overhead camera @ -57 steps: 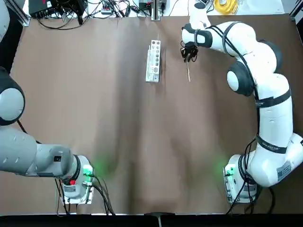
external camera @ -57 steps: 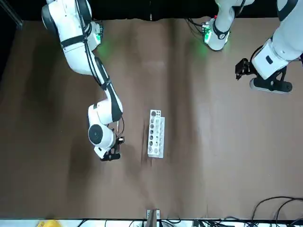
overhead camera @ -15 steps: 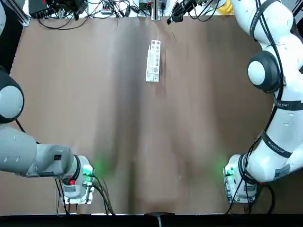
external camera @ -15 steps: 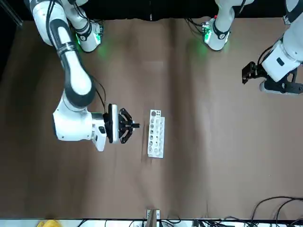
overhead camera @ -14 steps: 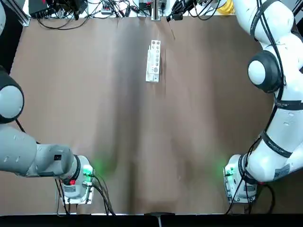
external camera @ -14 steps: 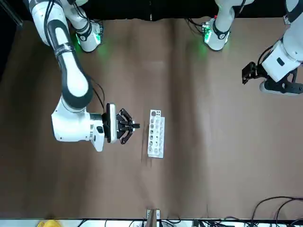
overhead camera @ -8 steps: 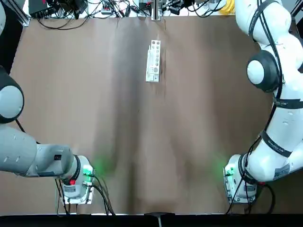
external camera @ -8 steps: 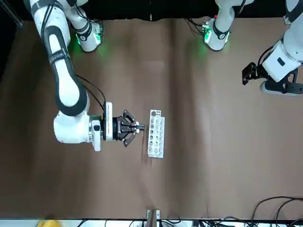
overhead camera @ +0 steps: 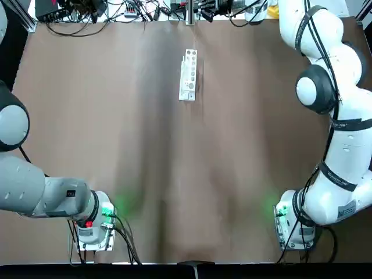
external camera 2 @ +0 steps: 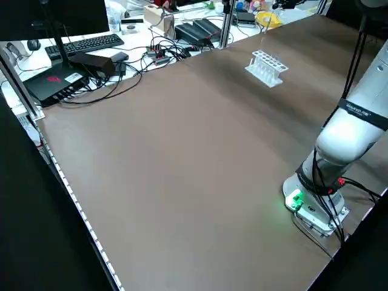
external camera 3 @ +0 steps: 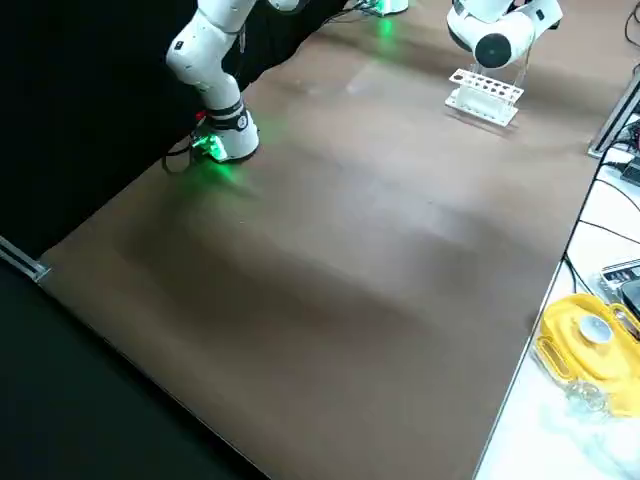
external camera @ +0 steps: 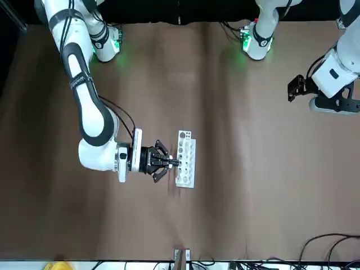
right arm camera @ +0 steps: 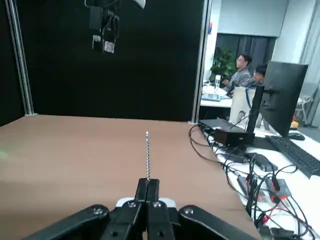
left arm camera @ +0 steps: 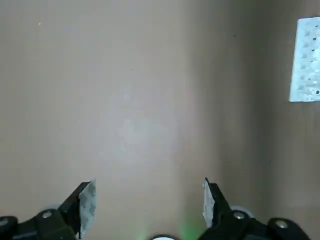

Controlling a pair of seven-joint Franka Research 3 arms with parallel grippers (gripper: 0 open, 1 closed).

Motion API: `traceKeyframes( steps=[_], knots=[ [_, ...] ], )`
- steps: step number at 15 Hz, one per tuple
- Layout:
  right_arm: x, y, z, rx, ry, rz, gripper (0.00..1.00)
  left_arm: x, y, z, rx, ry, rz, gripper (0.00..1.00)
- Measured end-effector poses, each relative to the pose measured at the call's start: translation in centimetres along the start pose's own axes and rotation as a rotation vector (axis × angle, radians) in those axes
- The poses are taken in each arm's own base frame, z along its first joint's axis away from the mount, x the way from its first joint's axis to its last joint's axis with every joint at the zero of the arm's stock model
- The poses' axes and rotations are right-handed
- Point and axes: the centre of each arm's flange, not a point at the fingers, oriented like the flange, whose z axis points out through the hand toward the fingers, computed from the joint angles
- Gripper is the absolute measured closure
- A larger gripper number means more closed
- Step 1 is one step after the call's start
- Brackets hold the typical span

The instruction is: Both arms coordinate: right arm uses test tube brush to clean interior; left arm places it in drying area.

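Observation:
My right gripper (right arm camera: 148, 186) is shut on the test tube brush (right arm camera: 147, 152), a thin pale stick that juts straight out from the fingertips. It is held level, well above the table. In the front view the right gripper (external camera: 171, 163) points at the side of the white holed rack (external camera: 185, 159), with its tip close to the rack. My left gripper (left arm camera: 148, 200) is open and holds nothing, and it looks down at bare table with the rack (left arm camera: 306, 60) far off. The left arm (external camera: 332, 76) stays back near its base.
The rack (overhead camera: 188, 75) stands alone near the table's far edge. Cables, a keyboard (external camera 2: 85, 43) and boxes crowd the desk beyond that edge. A yellow object (external camera 3: 590, 335) lies off the table. People sit at desks (right arm camera: 245, 67) in the background.
The brush was taken up off the table beside the rack. Over the last second the right gripper stayed level and moved closer to the rack. The left arm stayed still.

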Motion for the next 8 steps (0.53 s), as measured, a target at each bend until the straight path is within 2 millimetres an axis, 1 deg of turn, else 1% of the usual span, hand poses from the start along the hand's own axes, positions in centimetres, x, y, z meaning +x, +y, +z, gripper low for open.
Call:
traceKeyframes(
  steps=[1,3,8],
  knots=[
    [-0.2,-0.2,0.6,-0.008,0.022,-0.017,0.98,0.0,0.0,0.0,0.0,0.0,0.0,0.0],
    [-0.7,-0.5,1.1,-0.005,0.027,-0.024,0.98,0.0,0.0,0.0,0.0,0.0,0.0,0.0],
    [-1.2,-0.5,1.3,-0.004,0.027,-0.024,0.98,0.1,0.0,0.1,0.0,-0.002,-0.001,0.0]
  ],
)
